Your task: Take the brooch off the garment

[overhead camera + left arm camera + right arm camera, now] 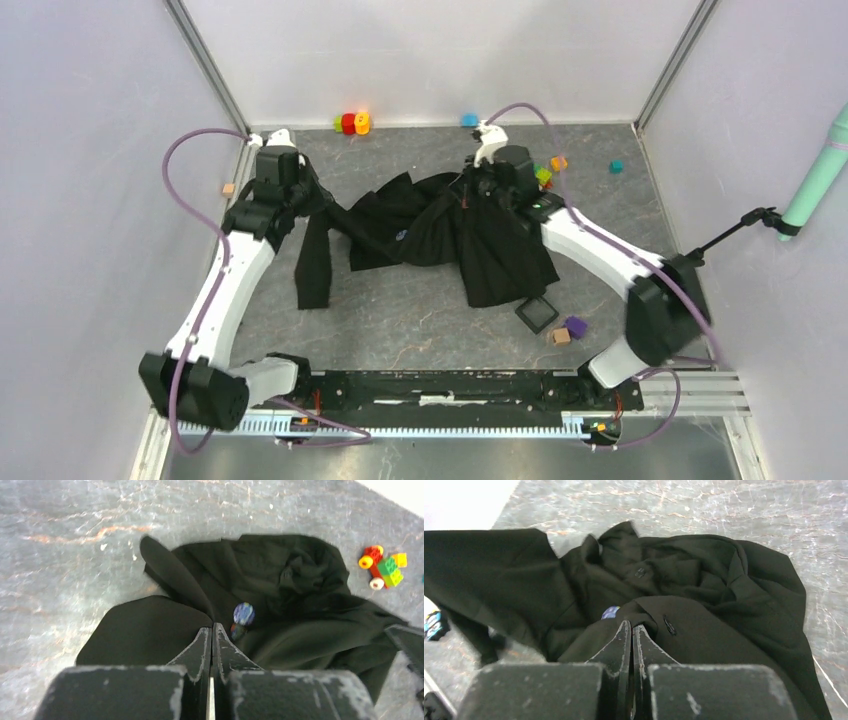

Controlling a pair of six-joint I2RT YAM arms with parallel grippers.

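Nearest the arm bases, the grey marbled table [400, 330] shows a bare strip across the lower middle of the top view. At lower right of that strip lie a black square frame [537, 313], a purple block [575, 325] and a tan block [561, 338], close together and just clear of the cloth's hem.

The large black cloth garment [500, 250] sprawls across the centre. One sleeve hangs toward the lower left, and its right hem ends near the frame.

The small round bluish brooch [243, 613] sits on the cloth at mid-garment, between the two arms. In the left wrist view it lies just beyond and right of the fingertips, not touching them. In the right wrist view it is half tucked behind a fold, just past the tips.

The left gripper [212, 629] is pinched closed on a fold of the garment, and the cloth runs taut from it. The right gripper [632, 626] is likewise closed on a fold, with the cloth peaked up beneath it.

Beyond, coloured toy bricks [350, 123] rest against the far wall, and more bricks [545, 175] lie to the right of the right wrist. Open floor remains at far centre.
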